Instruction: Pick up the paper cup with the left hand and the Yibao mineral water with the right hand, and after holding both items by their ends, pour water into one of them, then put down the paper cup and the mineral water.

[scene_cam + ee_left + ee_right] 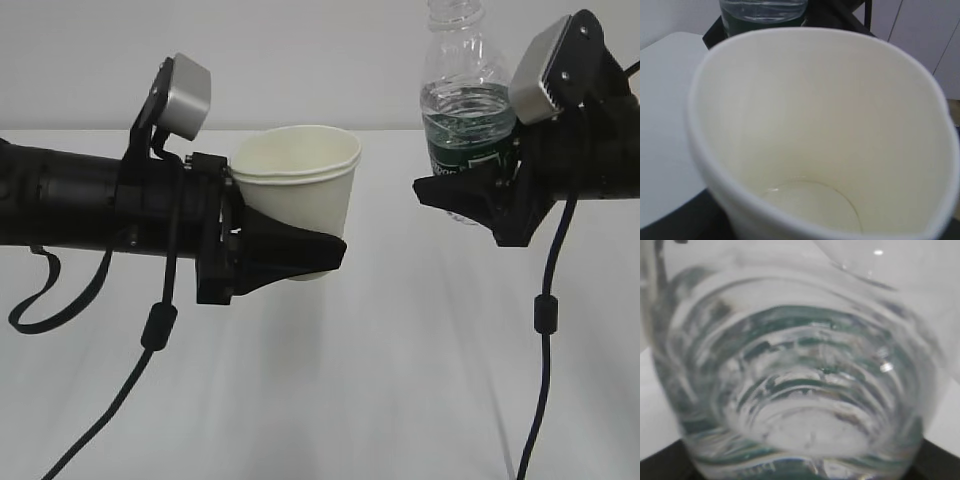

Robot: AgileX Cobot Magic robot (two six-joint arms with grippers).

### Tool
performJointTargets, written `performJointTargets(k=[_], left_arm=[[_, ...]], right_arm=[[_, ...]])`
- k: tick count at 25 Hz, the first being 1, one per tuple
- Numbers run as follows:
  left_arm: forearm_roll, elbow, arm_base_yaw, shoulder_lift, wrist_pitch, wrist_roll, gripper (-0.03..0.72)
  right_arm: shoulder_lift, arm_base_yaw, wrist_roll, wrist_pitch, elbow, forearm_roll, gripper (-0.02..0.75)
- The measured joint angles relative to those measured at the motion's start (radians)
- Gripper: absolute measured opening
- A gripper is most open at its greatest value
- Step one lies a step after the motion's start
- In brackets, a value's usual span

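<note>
The cream paper cup (300, 185) stands upright in the air, and my left gripper (325, 242) is shut on its lower part from the left. The left wrist view looks down into the paper cup (815, 125), where a faint ring and a small glint show at the bottom. To the right, my right gripper (445, 190) is shut on the lower body of the Yibao mineral water (462, 110). The bottle is upright, uncapped and roughly half full of clear water. Its ribbed body (805, 390) fills the right wrist view and hides all but parts of the jaws at the lower corners. A gap separates cup and bottle.
The white table (400, 380) lies below both arms. Black cables (545, 310) hang from the left arm (150, 330) and the right arm towards the table. A plain pale wall stands behind. The bottle (762, 12) shows just beyond the cup's rim in the left wrist view.
</note>
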Motion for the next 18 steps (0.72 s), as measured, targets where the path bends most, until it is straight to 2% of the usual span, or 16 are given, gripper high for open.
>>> performJointTargets(k=[18], left_arm=[[-0.014, 0.0, -0.002, 0.0, 0.01, 0.0, 0.448]], right_arm=[[0.0, 0.0, 0.04, -0.006, -0.073, -0.116, 0.496]])
